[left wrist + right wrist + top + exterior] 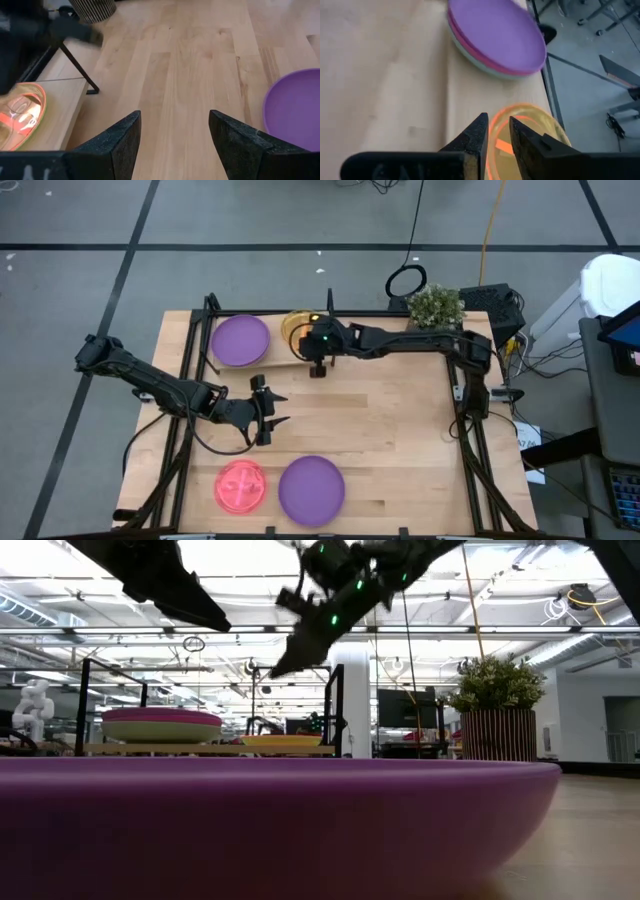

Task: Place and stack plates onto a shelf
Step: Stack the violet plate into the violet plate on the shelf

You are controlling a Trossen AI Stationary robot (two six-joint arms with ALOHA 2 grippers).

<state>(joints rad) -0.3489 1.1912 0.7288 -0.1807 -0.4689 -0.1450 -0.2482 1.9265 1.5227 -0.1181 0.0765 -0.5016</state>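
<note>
Right gripper, jaws narrow and empty, is hovering over the translucent orange plastic plate on the low light-wood shelf, suggesting release; left gripper, jaws wide, is waiting mid-surface.

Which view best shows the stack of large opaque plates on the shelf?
The right wrist view: the stack of large opaque plates shows purple over magenta over pale green, on the low light-wood shelf. The high view shows only its purple top; the low view shows its side, far off; the left wrist view misses it.

Bright, even overhead light; ceiling glare in low view, near purple plate blurred, wrist views soft.
</note>
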